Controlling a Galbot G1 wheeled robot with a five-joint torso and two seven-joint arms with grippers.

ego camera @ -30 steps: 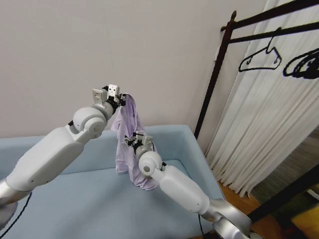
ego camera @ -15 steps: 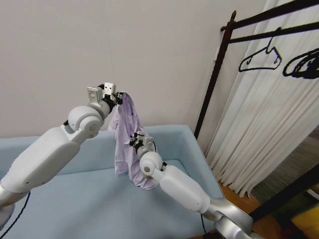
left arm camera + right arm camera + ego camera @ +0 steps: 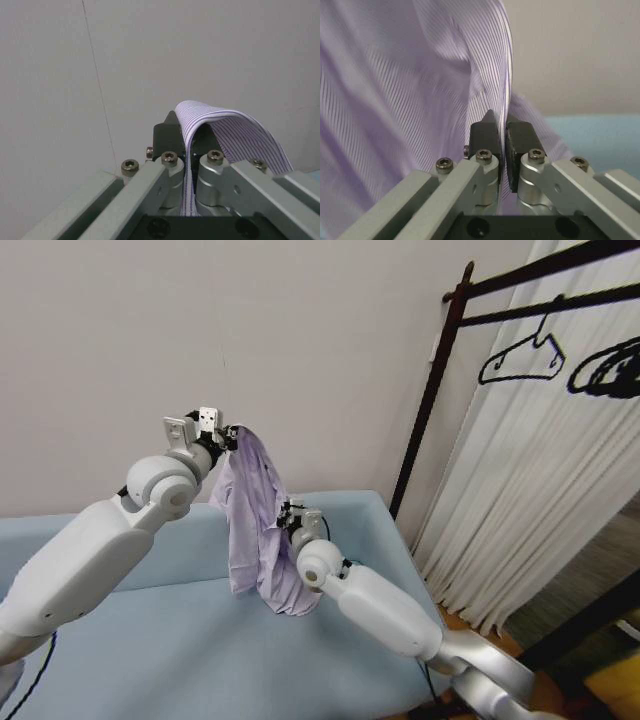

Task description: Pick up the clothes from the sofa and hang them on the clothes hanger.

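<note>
Up high, left gripper (image 3: 232,435) clamps top of striped shirt (image 3: 250,540); right gripper (image 3: 284,517) pinches a lower fold. Cloth hangs vertical; clothes hanger (image 3: 522,358) lies well right, nearer right arm.

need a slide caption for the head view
Left gripper and right gripper hold a purple shirt above the sofa, beside the rack.

Sofa (image 3: 150,640) lies near and low, with its back against the wall (image 3: 300,330) behind. Shirt (image 3: 255,530) hangs above the sofa's middle. Its top is pinched in the left gripper (image 3: 235,435). The right gripper (image 3: 284,512) is lower and to the right, closed on the shirt's edge. Rack (image 3: 430,390) stands right of the sofa. Hanger (image 3: 520,360) hangs on its rail, far right, with the curtain (image 3: 540,520) behind.
</note>
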